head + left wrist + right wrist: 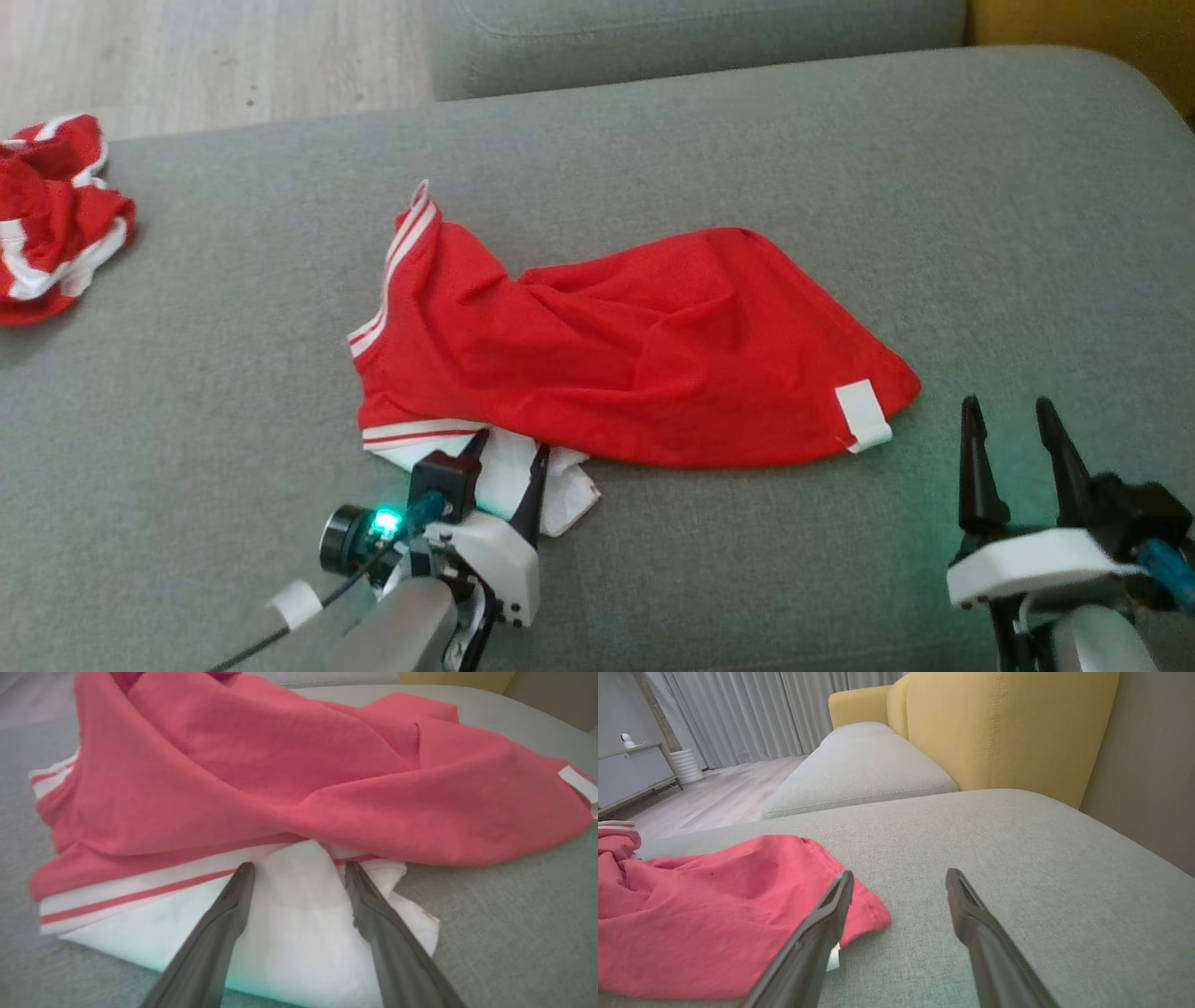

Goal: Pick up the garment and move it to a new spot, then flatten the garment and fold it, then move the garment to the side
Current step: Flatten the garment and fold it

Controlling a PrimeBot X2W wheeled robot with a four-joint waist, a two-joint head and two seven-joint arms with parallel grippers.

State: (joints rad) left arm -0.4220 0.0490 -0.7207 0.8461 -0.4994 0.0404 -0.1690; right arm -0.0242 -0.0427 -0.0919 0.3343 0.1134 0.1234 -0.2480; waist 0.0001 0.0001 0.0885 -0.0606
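Grey woven upholstery covers the broad sofa seat (747, 140), and the garment (616, 355) lies near its middle, a red piece with white striped trim, rumpled and far from flat. Its striped edge points toward the far left, the red body spreads to the right, and a white layer (299, 914) sticks out from under the red at the near side. A small white tag (864, 415) sits at the right-hand corner.

The left gripper (511, 441) is down at that white layer, its two dark fingers spread wide with nothing pinched between them. In the left wrist view a soft ridge of white cloth rises between the fingers, whose tips reach the line where the red overlaps the white (whether they press into the fabric or only lie just over it, I cannot tell).

The right gripper (1007, 403) is released too, with its jaws wide apart. It sits low over bare grey fabric just beside the tagged corner, apart from the cloth. In its own wrist view the red hem lies partly behind one finger.

A second red-and-white garment (51, 224) is bunched at the far left edge of the seat, well apart from the first. Beyond the seat lie another grey cushion (864, 770), a yellow backrest (1008, 728), pale wooden floor (187, 56), long grey curtains (761, 714) and a low grey cabinet (630, 772).
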